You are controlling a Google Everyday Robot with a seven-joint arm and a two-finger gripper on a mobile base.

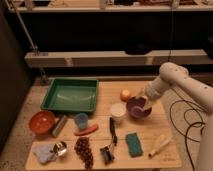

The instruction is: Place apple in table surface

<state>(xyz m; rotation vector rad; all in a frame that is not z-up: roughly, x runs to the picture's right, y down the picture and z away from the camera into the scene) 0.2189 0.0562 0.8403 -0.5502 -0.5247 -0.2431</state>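
The apple (125, 94), small and yellow-orange, rests on the light tan plank table surface (150, 150), just left of the purple bowl (138, 108). My gripper (143, 102) hangs at the end of the white arm, over the right side of the purple bowl and a little to the right of the apple. It does not touch the apple.
A green tray (70, 94) sits at the back left. Also on the table: an orange bowl (41, 121), a can (59, 125), a blue cup (81, 120), a carrot (86, 130), a white cup (118, 112), grapes (83, 150), a brush (109, 145), a green sponge (133, 144). Cables lie at the right.
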